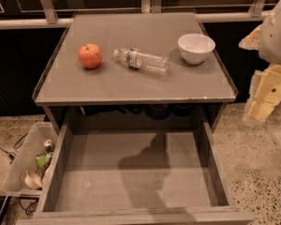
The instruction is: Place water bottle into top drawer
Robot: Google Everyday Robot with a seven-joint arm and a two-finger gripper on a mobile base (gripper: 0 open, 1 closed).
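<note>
The water bottle [142, 61] lies on its side on the grey table top [131, 86], between a red apple [90, 56] and a white bowl [195, 48], with its white cap pointing left toward the apple. The top drawer [61, 172] is pulled out wide open below the table's front edge, and its flat bottom holds nothing. My gripper [262, 104] hangs at the right edge of the view, to the right of the table and above the floor. It is well apart from the bottle and holds nothing that I can see.
A translucent plastic bin [19, 165] with trash stands on the floor left of the drawer, with cables beside it. A railing and dark wall run behind the table. Speckled floor [257, 172] lies to the right of the drawer.
</note>
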